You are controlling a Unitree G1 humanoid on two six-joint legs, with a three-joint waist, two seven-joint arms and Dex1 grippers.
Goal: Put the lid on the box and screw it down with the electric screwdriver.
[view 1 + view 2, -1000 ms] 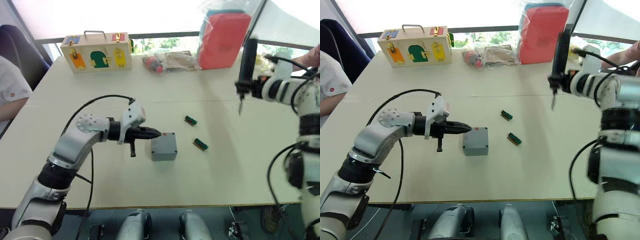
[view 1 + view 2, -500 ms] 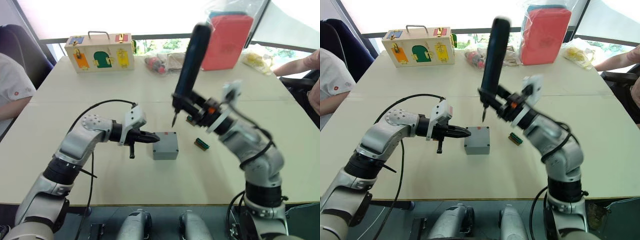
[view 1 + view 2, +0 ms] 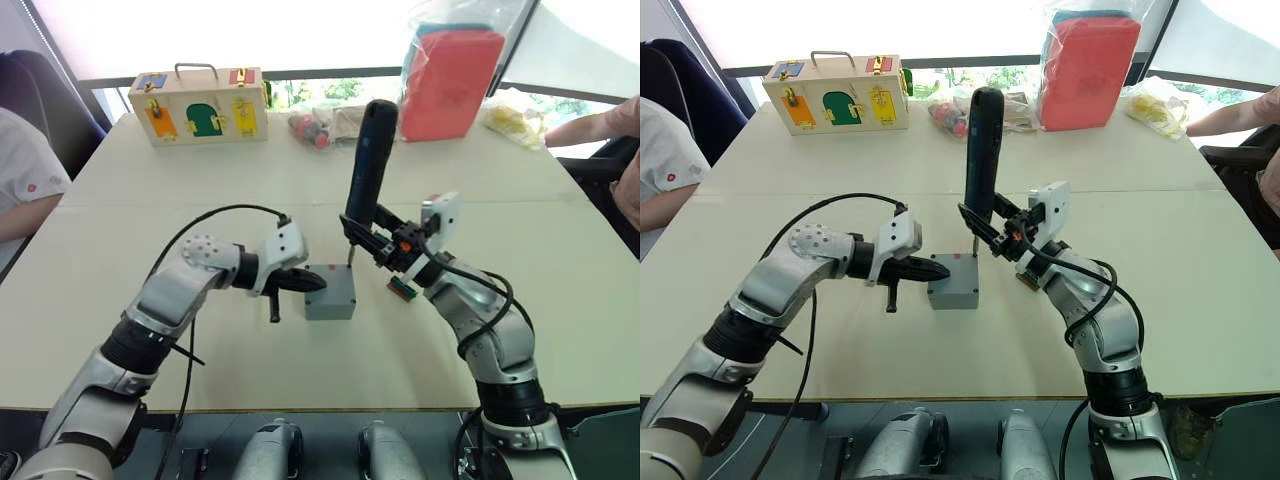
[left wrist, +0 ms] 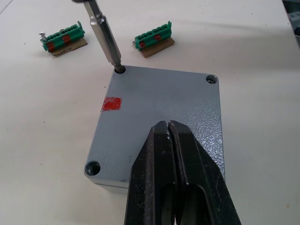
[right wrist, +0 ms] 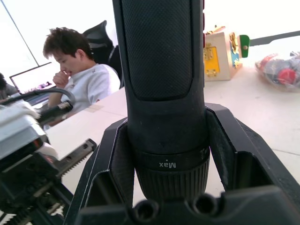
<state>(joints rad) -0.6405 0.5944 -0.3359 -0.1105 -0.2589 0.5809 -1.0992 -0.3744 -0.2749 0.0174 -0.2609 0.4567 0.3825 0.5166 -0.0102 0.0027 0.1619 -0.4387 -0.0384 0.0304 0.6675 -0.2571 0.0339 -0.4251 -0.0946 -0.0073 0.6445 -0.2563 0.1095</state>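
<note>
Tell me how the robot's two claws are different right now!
The left claw is shut with nothing in it, its tips resting on the grey lid. The right claw is shut on the electric screwdriver.

The left claw slants down to the lid. The right claw holds the screwdriver nearly upright, its bit in a corner hole of the lid.

Both claws have black fingers and work at the same grey box.

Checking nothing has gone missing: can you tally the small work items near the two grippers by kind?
Grey box with its lid on: 1
Electric screwdriver: 1
Green terminal blocks: 2
Total: 4
</note>
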